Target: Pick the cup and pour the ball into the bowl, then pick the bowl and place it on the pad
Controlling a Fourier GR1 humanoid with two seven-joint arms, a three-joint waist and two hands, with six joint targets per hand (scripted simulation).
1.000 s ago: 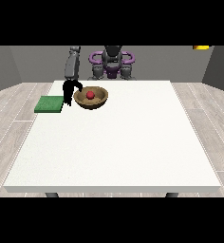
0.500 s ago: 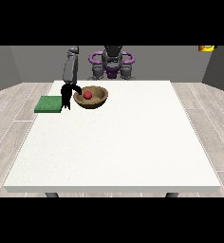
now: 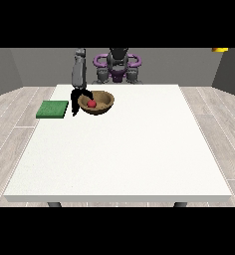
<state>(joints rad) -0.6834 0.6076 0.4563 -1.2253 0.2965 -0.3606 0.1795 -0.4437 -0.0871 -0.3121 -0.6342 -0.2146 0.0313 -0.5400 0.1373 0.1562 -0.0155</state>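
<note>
Inspection of my work area, front view.

Table [image 3: 124, 149]: white, large; I stand behind its far edge.

Bowl [image 3: 96, 103]: brown, upright on the table near the far edge, toward the view's left. It sits on the table surface, not on the pad.

Ball [image 3: 91, 103]: red, inside the bowl, left of its middle.

Pad [image 3: 53, 109]: green, flat, at the table's left edge. It lies beside the bowl but apart from it; my hand stands between the two.

Hand at the view's left [image 3: 78, 99]: my arm [image 3: 79, 72] comes down from the far edge and ends at the bowl's left rim. The black hand overlaps that rim. One digit runs across the rim's top toward the ball, and others point down along the outside of the wall toward the table. It appears to pinch the rim between them. At this scale I cannot confirm how each digit lies, so I record the grip as apparent and not certain.

Hand at the view's right: I find no second hand over the table. Only my torso, purple shoulder parts and part of the yellow cup show behind the far edge, and I cannot tell where that hand is or how its fingers stand.

Cup: I cannot make one out anywhere on the table.

Floor [image 3: 20, 119]: pale planks on both sides of the table.
</note>
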